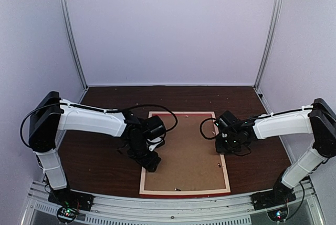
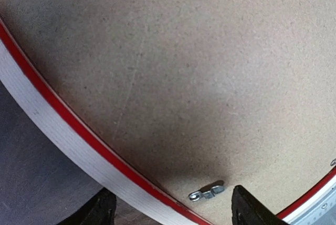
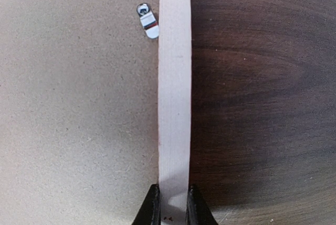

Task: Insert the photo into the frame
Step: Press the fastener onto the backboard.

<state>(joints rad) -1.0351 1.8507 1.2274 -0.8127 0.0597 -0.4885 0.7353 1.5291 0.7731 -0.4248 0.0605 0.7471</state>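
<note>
Left side first: the left gripper (image 2: 170, 215) was spread wide with nothing in it. It hung low over the left rail of the frame (image 1: 185, 191), one finger out past the red edge over the table (image 1: 100, 156) and the other over the backing board (image 1: 184, 151). A little metal turn clip (image 2: 206, 192) sat on the board just ahead of that gap, right by the rail. My guess is that clip is what the next move hinges on, since it lay in front of the open fingers, though well off-centre, close to the right one.

The frame itself lay face down in the middle, pale wood side up, between the two arms. Its long axis looked like it ran away from the bases. The brown board filled the opening. I couldn't see the photo in any view, so if it's in there it's under the board. Can't tell.

Over on the right, the right gripper (image 3: 173, 206) was clamped on the frame's right rail, which ran straight out from its fingers. Another clip (image 3: 147, 21) sat further up on the board side, touching the rail.

The surface was dark wood grain, flat, showing on both sides of the frame. The white booth walls stood well back, so there was plenty of room.
</note>
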